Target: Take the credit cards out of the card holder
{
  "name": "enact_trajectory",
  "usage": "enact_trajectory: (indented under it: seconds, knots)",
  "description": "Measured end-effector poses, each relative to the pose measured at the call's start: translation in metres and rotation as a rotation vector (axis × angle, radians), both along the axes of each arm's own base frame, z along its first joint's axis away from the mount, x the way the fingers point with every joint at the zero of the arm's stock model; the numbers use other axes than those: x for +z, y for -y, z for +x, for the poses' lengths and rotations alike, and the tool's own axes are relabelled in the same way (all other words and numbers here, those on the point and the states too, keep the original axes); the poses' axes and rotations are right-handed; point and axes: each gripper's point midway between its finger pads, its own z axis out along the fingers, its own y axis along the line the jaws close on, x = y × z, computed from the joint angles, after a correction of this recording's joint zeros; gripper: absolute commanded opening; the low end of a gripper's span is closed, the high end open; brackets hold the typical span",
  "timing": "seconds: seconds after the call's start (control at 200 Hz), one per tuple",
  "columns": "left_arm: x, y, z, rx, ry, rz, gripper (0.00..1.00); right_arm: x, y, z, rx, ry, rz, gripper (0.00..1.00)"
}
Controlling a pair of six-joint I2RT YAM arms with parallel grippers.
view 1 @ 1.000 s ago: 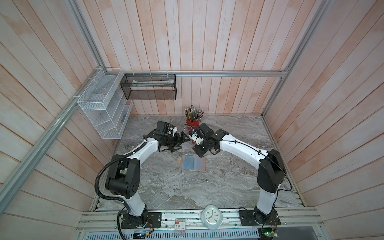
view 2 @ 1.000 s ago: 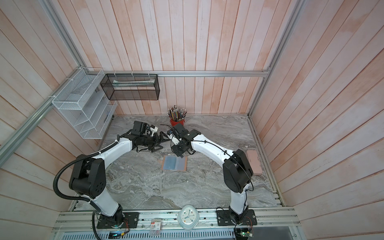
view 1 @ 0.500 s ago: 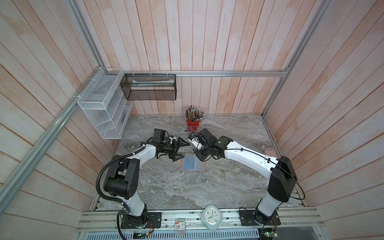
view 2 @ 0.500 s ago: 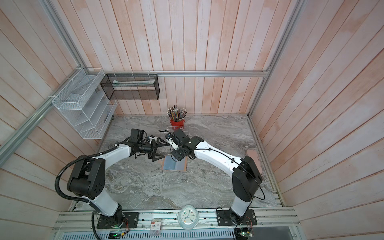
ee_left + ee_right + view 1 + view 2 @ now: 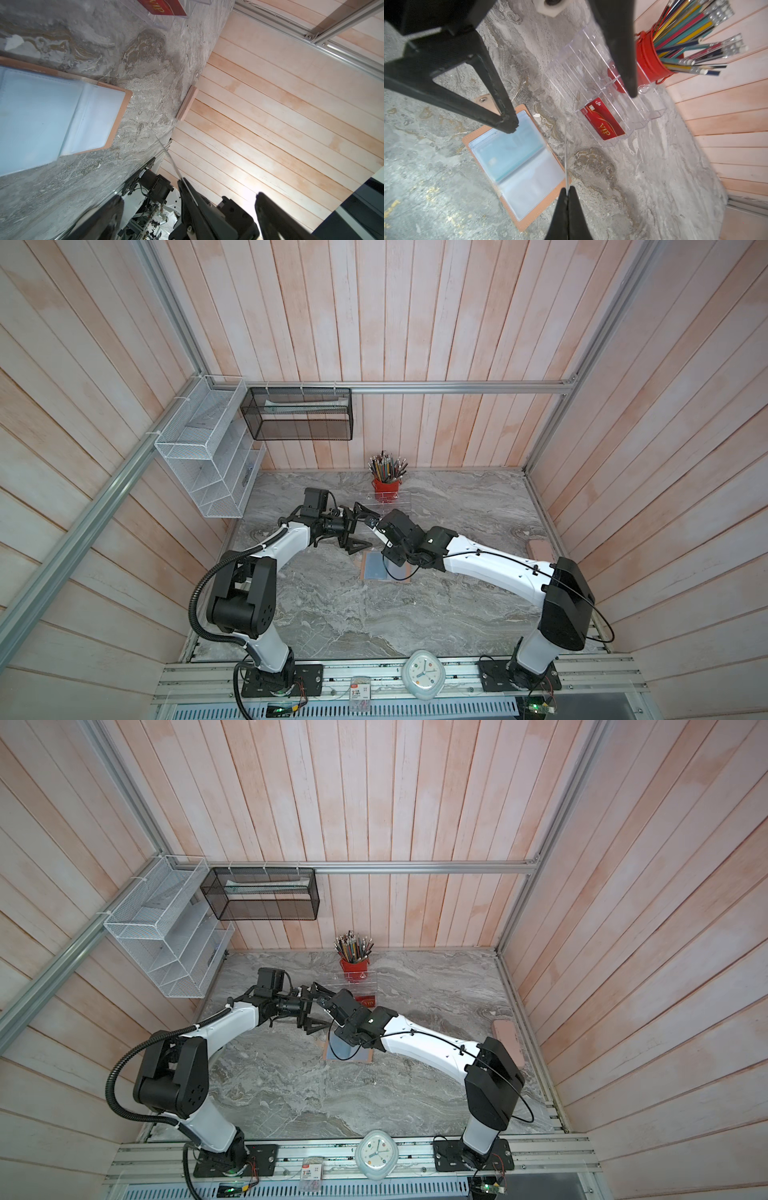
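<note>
Right wrist view: holder (image 5: 517, 166) lies open on the bench (image 5: 623, 187), 1 teal card (image 5: 508, 158) sleeved inside; left claw (image 5: 570, 110) gapes either side of an edge-on card (image 5: 565, 158) pinched in the right claw (image 5: 566, 191); rack (image 5: 591, 68) holds 1 red card (image 5: 602, 122); cup (image 5: 648, 60) holds pencils (image 5: 685, 31).

a grey, white-veined marble-look tabletop (image 5: 332, 614) fills the lower middle of both top views. near its centre an open tan-pink leather-like card holder (image 5: 374, 570) lies flat. its pale blue-grey clear sleeves (image 5: 517, 166) face up and its strap tab (image 5: 485, 100) rests on the stone. toward the upper middle a clear acrylic tiered rack (image 5: 399, 504) stands on the surface, apart from the card holder. a red metal pencil cup (image 5: 386, 489) stands just behind it by the back wall. at the right edge a pale pink rounded flat block (image 5: 540, 549) lies beside the side wall.
</note>
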Motion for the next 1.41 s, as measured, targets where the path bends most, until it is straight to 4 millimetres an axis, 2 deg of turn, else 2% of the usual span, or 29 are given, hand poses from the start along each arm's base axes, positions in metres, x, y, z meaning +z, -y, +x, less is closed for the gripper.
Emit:
enact_trajectory:
  seconds: [0.185,0.35,0.415,0.575,0.745,0.845,0.93,1.005,1.095,1.18,1.405]
  knots:
    - [-0.005,-0.004,0.0,0.019,-0.065,0.001,0.99,0.007,0.0,0.007,-0.01,0.093,-0.034,0.0]
    - [-0.005,-0.004,0.002,0.044,-0.1,-0.015,0.93,-0.006,0.008,0.005,-0.001,0.132,-0.083,0.0]
    - [-0.004,-0.004,0.003,0.05,-0.108,-0.02,0.87,-0.009,0.01,0.005,0.003,0.141,-0.099,0.0]
    - [-0.002,-0.003,0.005,0.059,-0.115,-0.027,0.86,-0.012,0.009,0.004,0.011,0.171,-0.113,0.0]
    - [-0.003,-0.002,0.004,0.059,-0.117,-0.024,0.81,-0.008,0.002,0.0,0.033,0.195,-0.117,0.0]
    - [-0.004,0.0,0.003,0.056,-0.124,-0.021,0.74,-0.005,-0.003,-0.002,0.045,0.211,-0.111,0.0]
    - [-0.004,0.002,0.002,0.056,-0.128,-0.02,0.73,-0.004,-0.006,-0.004,0.052,0.216,-0.109,0.0]
    - [-0.003,0.003,0.002,0.054,-0.129,-0.021,0.65,-0.004,-0.005,-0.003,0.051,0.22,-0.112,0.0]
    - [-0.002,0.005,0.002,0.054,-0.129,-0.024,0.63,-0.003,-0.004,-0.003,0.047,0.223,-0.114,0.0]
    - [-0.003,0.006,0.002,0.054,-0.13,-0.024,0.48,-0.003,-0.005,-0.003,0.049,0.224,-0.113,0.0]
    - [-0.006,0.009,0.0,0.045,-0.132,-0.019,0.48,0.0,-0.01,-0.005,0.056,0.231,-0.103,0.0]
